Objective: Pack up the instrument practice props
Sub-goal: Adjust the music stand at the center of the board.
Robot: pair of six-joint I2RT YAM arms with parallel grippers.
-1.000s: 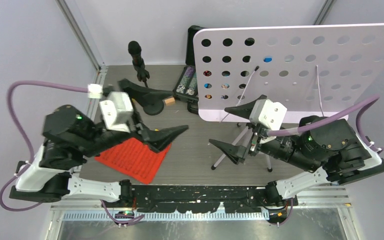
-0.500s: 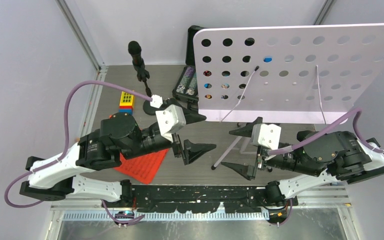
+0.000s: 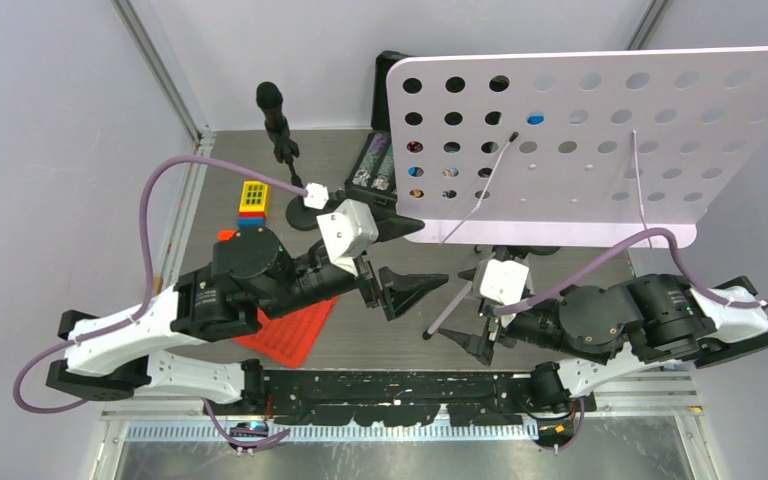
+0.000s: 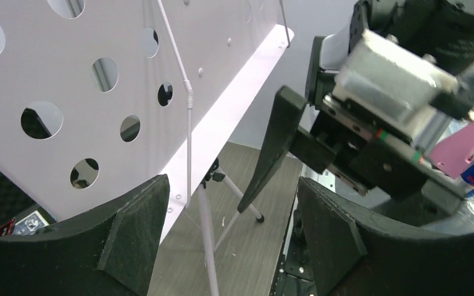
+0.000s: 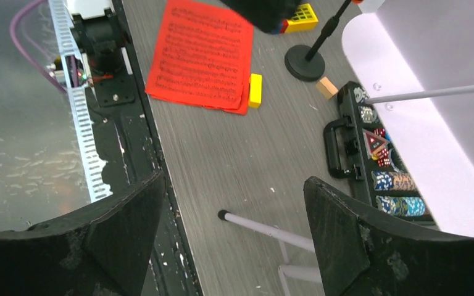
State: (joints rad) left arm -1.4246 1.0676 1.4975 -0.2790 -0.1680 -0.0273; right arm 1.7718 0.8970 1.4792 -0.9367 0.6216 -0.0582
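From above, the white hole-punched music rack point(image 3: 580, 140) stands at the far right of the tabletop point(image 3: 395, 338), its tilted panel hiding much of that side, with one silver tripod leg point(image 3: 452, 312) reaching out toward the near edge. The red sheet-music pages point(image 3: 295, 328) lie flat at the near left, partly under the left arm. A black microphone point(image 3: 270, 100) stands upright on its pole at the far left, near the yellow and blue toy blocks point(image 3: 252, 197). The black case of poker chips point(image 3: 378, 165) lies open just behind the rack's left edge. The left fingers point(image 3: 415, 290) are spread wide above the middle of the tabletop, pointing toward the rack and holding nothing. The right fingers point(image 3: 468, 345) are spread too, raised beside the tripod leg, and empty. In the left wrist view the two black fingers sit well apart at the bottom corners, and between them show the rack's lower lip, its thin silver legs and the right arm's wrist block with one finger facing in. In the right wrist view the fingers stand wide apart with bare tabletop and the black-tipped end of a tripod leg between them. Beyond lie the red pages, a yellow block point(image 5: 255, 89) just beside their edge, a small tan block point(image 5: 327, 87) near the microphone's round base point(image 5: 304, 61), and the chip case
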